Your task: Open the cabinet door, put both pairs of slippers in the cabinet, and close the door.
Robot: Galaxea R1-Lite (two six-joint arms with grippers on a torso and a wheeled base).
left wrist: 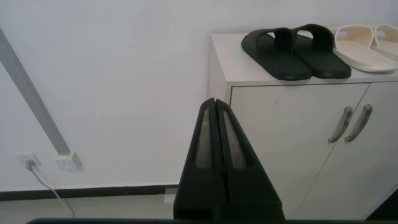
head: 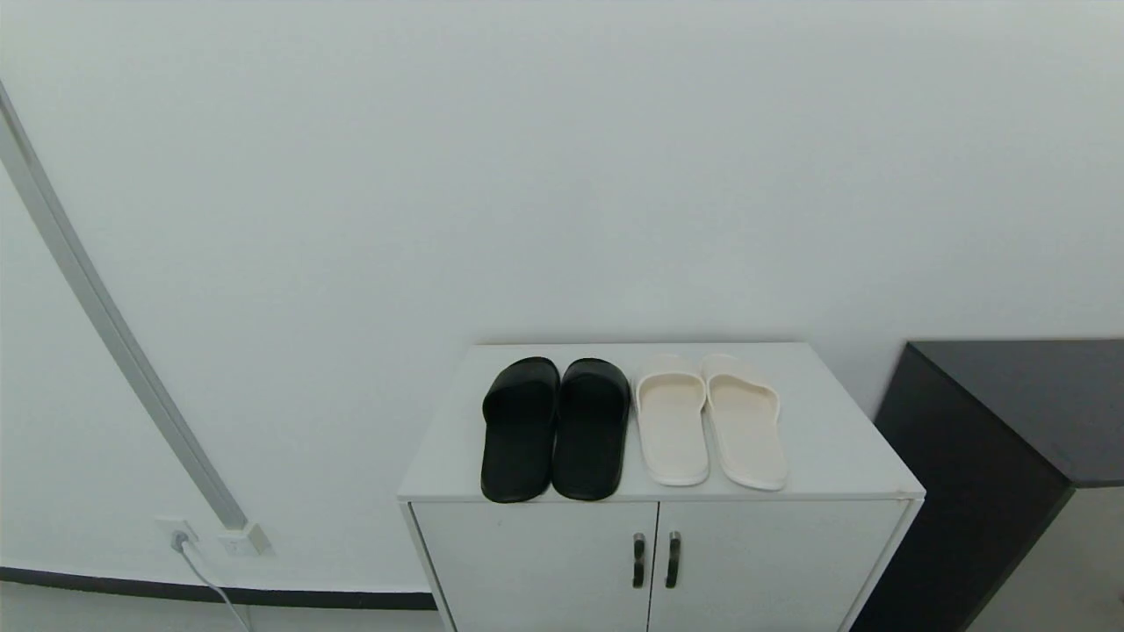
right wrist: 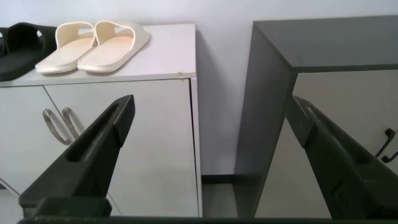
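The cabinet point(head: 527, 562) is cut off just below its handles point(head: 638, 560). Both doors are shut and hide the interior. A dark unit point(head: 983, 491) stands at its 3 o'clock, clipped by the frame edge. A wall socket point(head: 178, 533) sits at 9 o'clock. On the cabinet top, the black slippers point(head: 518, 439) lie just beside the cream slippers point(head: 672, 430), at their 9 o'clock. The left gripper point(left wrist: 215, 102), fingers pressed together, sits below top level, well apart from both pairs. The right gripper point(right wrist: 210, 106), spread wide and holding nothing, faces the cabinet's 3 o'clock corner.
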